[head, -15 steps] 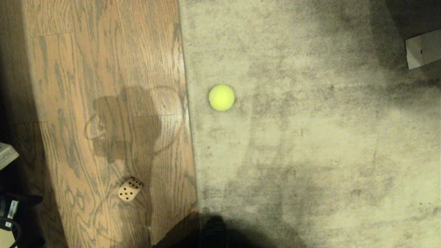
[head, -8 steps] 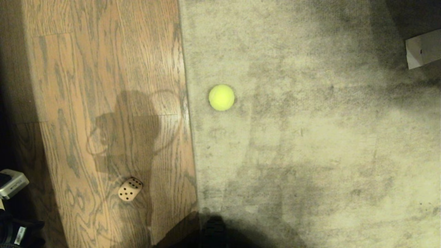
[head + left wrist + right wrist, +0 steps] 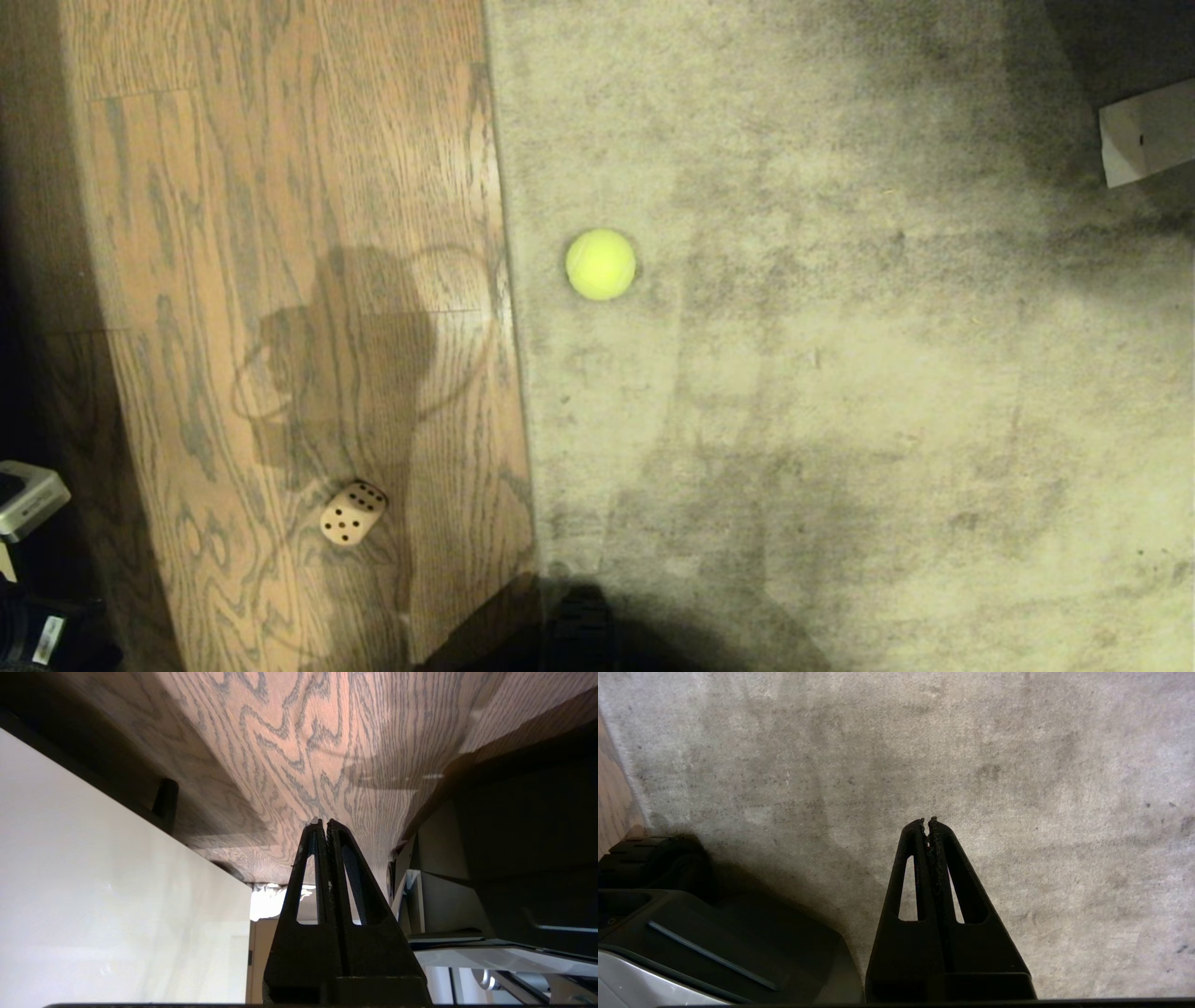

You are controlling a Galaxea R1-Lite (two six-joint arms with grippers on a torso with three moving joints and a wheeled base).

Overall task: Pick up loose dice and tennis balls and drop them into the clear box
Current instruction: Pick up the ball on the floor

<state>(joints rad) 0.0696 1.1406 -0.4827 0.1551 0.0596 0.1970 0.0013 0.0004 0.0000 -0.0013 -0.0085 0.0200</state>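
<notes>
Currently: die [image 3: 352,512] on wood floor [image 3: 280,187] | ball [image 3: 600,264] on carpet [image 3: 840,373] | left gripper [image 3: 323,822] pressed together, empty | right gripper [image 3: 927,821] pressed together, empty

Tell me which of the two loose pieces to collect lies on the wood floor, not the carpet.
The die: a pale tan cube with dark pips, on the wood planks. The tennis ball, yellow-green, sits on the grey carpet.

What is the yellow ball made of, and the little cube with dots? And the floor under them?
The ball looks fuzzy, like felt: matte, soft-edged, no shine. The dice looks like pale wood or plastic, smooth with rounded corners and dark pips; hard to tell which. It sits on floorboards with wavy wood grain. The ball sits on a grey carpet, mottled and dull.
</notes>
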